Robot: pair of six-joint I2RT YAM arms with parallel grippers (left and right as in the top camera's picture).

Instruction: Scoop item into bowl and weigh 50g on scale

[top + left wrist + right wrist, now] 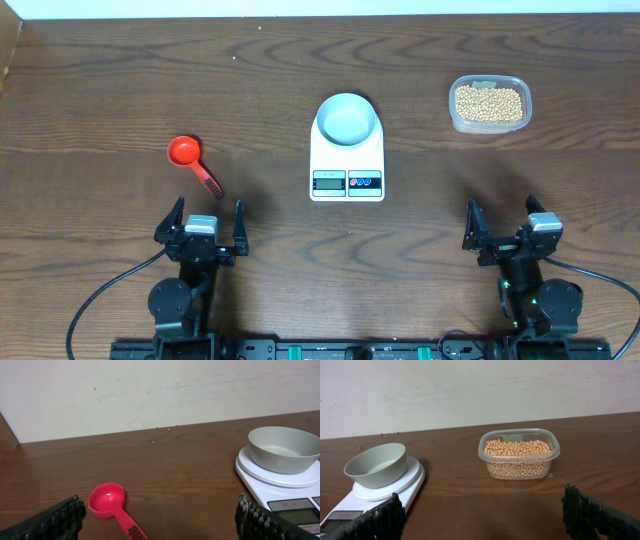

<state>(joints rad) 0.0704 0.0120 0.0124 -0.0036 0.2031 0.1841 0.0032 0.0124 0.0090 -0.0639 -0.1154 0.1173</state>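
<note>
The pale blue-grey bowl (348, 119) stands empty on the white scale (347, 165) at the table's middle; both show in the left wrist view as bowl (284, 449) on scale (265, 485), and in the right wrist view as bowl (376, 464) on scale (407, 482). The item, tan-yellow beans (488, 102), fills a clear plastic tub (519, 454) at the back right. A red scoop (186, 155) lies left of the scale, seen again as scoop (109, 502). My left gripper (200, 226) and right gripper (505, 227) stand open and empty near the front edge.
A few stray beans (164, 430) lie on the table by the far wall. Bare dark wood runs between the scoop, the scale and the tub. The arm bases sit along the front edge.
</note>
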